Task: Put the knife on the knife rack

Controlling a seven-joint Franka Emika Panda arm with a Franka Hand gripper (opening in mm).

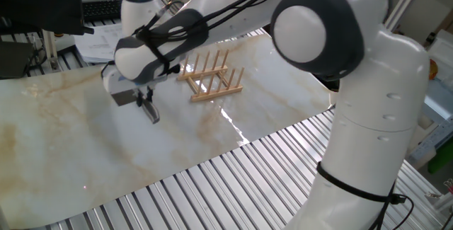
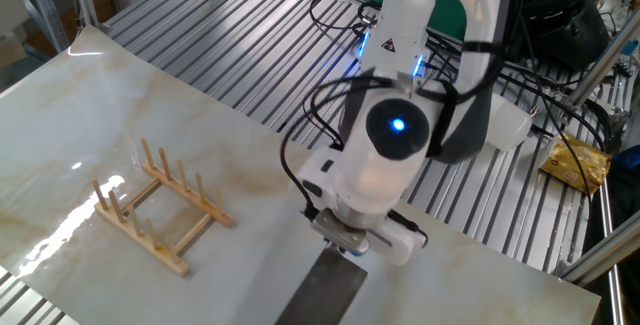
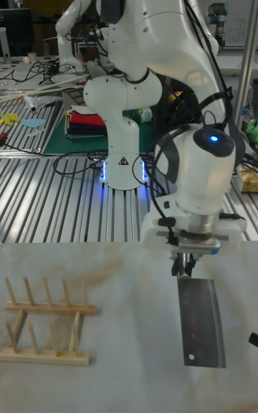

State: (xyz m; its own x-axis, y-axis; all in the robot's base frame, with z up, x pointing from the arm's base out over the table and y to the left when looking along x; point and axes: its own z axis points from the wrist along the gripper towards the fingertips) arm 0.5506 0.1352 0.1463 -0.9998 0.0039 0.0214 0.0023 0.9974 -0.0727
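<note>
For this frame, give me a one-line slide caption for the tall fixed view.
Franka arm's pincer grips the knife by its handle, blade held roughly level, with the empty knife rack off to one side.

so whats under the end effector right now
The knife hangs from the end effector, dark blade roughly level over the marble table. Its handle sticks out past the fingers. The knife rack stands apart, empty.
</note>
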